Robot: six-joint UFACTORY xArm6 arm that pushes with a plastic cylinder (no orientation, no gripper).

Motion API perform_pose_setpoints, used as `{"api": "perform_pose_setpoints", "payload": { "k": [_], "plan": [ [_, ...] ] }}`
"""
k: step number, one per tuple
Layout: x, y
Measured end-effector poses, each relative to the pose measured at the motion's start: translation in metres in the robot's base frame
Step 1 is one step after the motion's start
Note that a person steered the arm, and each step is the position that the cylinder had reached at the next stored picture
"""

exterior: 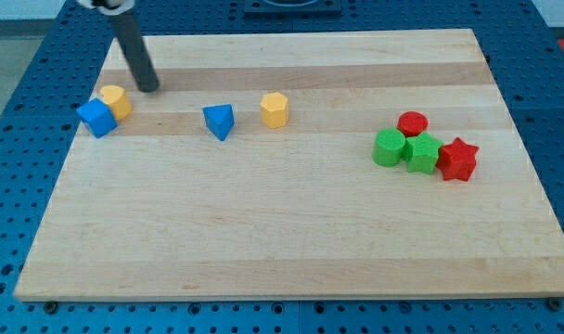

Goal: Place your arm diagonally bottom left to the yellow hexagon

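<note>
The yellow hexagon sits on the wooden board, left of centre near the view's top. A blue triangular block lies just to its left. My tip touches the board far to the hexagon's left and slightly above it, just up and right of a yellow block that touches a blue cube.
At the view's right a cluster holds a red cylinder, a green round block, a green star and a red star. The board lies on a blue perforated table.
</note>
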State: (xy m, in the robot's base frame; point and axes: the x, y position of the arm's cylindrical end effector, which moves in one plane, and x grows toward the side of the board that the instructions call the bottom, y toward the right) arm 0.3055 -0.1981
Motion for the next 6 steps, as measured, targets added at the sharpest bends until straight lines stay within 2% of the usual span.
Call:
{"api": "perform_pose_setpoints", "payload": {
  "k": [2,3,4,5,6],
  "plan": [
    [0.003,0.187],
    [0.032,0.241],
    [0.082,0.240],
    [0.107,0.214],
    [0.105,0.171]
  ]
}}
